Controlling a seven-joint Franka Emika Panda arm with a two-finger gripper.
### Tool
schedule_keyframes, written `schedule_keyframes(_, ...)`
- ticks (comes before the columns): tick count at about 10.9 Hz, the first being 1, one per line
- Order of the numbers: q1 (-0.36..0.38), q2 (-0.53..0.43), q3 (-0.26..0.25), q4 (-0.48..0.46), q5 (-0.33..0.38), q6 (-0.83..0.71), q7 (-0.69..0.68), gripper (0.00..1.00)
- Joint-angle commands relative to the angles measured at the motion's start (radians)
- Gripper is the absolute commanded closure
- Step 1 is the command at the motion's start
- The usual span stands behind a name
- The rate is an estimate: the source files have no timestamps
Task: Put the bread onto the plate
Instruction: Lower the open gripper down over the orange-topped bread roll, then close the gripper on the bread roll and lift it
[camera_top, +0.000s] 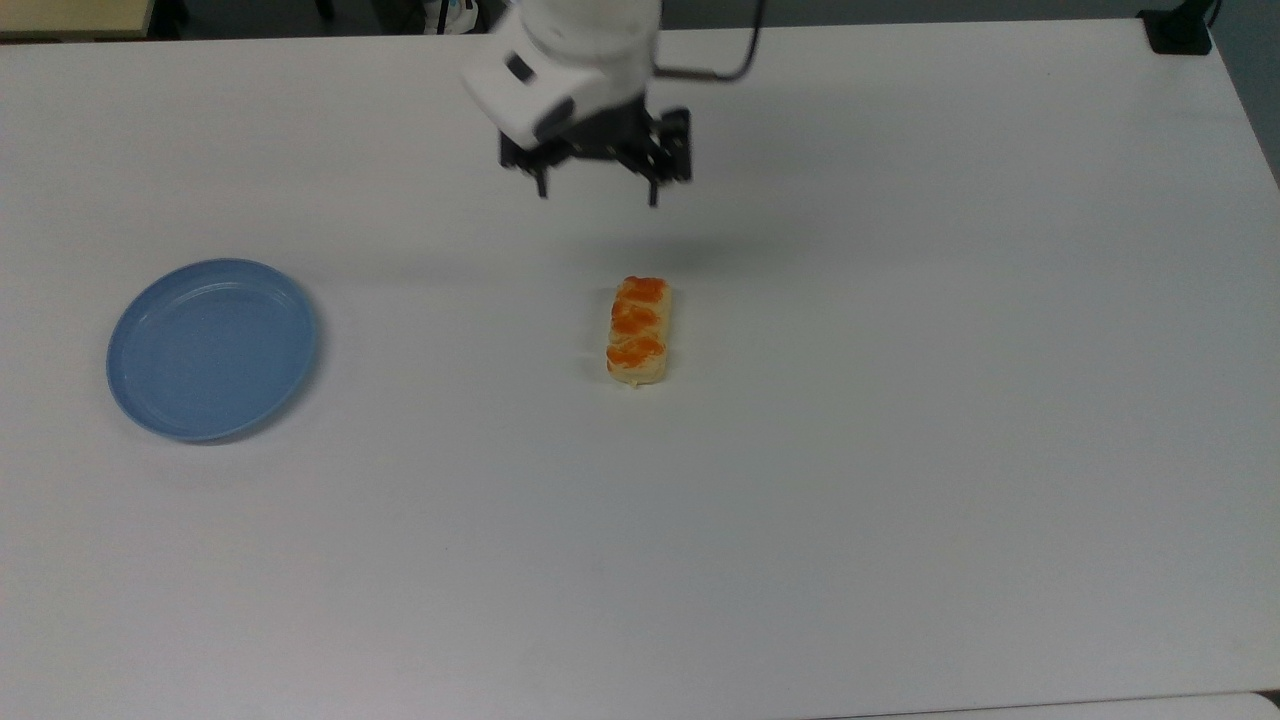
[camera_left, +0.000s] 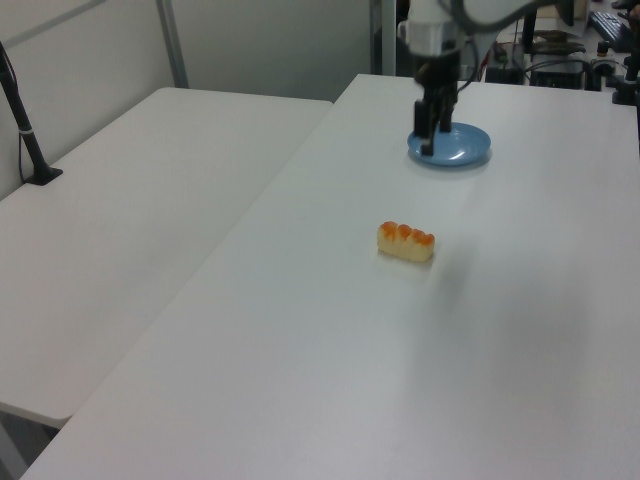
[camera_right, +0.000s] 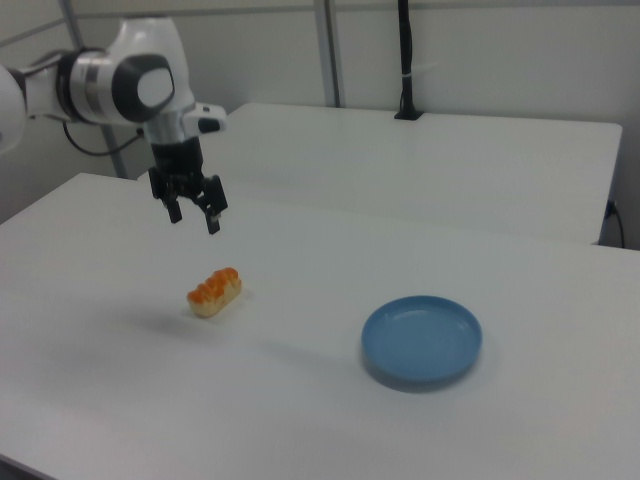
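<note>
Gripper (camera_top: 597, 196), fingers spread apart and holding nothing, hangs in the air above the white table (camera_top: 900, 450), just beyond the far end of the bread (camera_top: 638, 330) as the top view shows it; in the right view it sits above and slightly to the right view's left of the loaf, clear of it. Bread: oblong, pale yellow with three orange-brown bumps, lying flat near the table's middle, long axis running up and down in the top view, untouched. Plate (camera_top: 212, 349): round, light blue, bare inside, resting well apart from the bread toward the top view's left; in the left view it lies behind the gripper, farther along the table. A second white table (camera_right: 430, 160) stands alongside, with a black post at its far edge.

Progress, judged from the layout: none of the transfer is done. The approach appears under way; descent over the loaf, closing across its narrow width, lifting, carrying toward the plate and release all remain
</note>
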Motion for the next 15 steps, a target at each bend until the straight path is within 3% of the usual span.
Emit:
schedule_keyframes(1, 0.054, 0.132, -0.009, 0.0, 0.005, 0.147, 0.068, 0.0)
schedule_keyframes(6, 0.071, 0.264, -0.011, -0.028, -0.076, 0.259, 0.093, 0.0)
schedule_keyframes(7, 0.072, 0.272, -0.011, -0.048, -0.081, 0.292, 0.094, 0.11)
schedule_keyframes(9, 0.072, 0.267, -0.01, -0.051, -0.083, 0.294, 0.093, 0.45)
schedule_keyframes(10, 0.069, 0.261, -0.01, -0.047, -0.081, 0.288, 0.093, 0.52)
schedule_keyframes(13, 0.033, 0.202, -0.029, -0.004, -0.07, 0.267, 0.081, 0.51)
schedule_keyframes(15, -0.032, 0.2, -0.08, 0.05, -0.066, 0.265, 0.001, 0.49)
